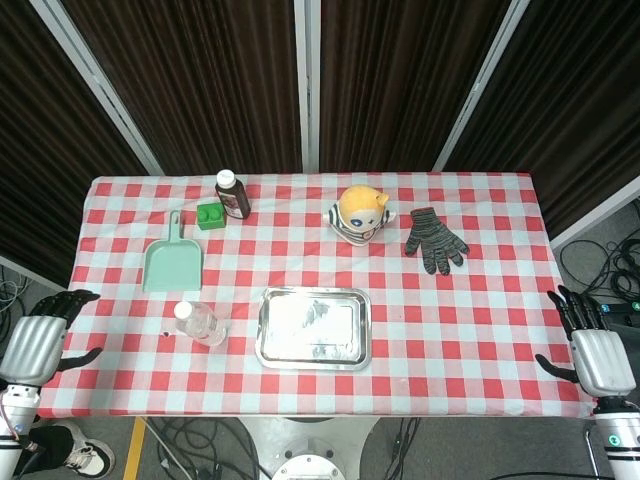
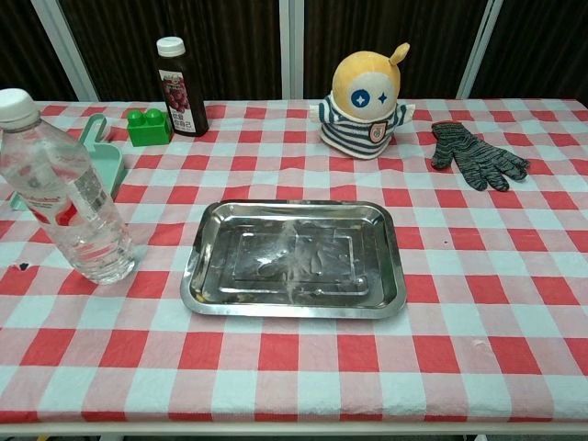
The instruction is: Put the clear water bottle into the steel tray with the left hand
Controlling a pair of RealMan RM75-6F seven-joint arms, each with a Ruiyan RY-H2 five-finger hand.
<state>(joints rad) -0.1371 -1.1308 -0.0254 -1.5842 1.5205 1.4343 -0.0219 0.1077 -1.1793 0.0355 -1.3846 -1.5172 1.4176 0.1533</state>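
Observation:
The clear water bottle [image 1: 201,324] [image 2: 64,190] stands upright on the checked cloth, white cap on, just left of the steel tray [image 1: 313,327] [image 2: 294,256]. The tray lies flat near the table's front middle with nothing in it. My left hand [image 1: 42,338] hangs at the table's left edge, well left of the bottle, fingers apart and holding nothing. My right hand [image 1: 594,352] sits off the table's right front corner, fingers spread, also holding nothing. Neither hand shows in the chest view.
A green dustpan [image 1: 172,260] lies behind the bottle. Further back stand a green block [image 1: 209,215] and a dark juice bottle [image 1: 233,194]. A yellow plush toy [image 1: 360,213] and a grey glove [image 1: 434,240] lie at the back right.

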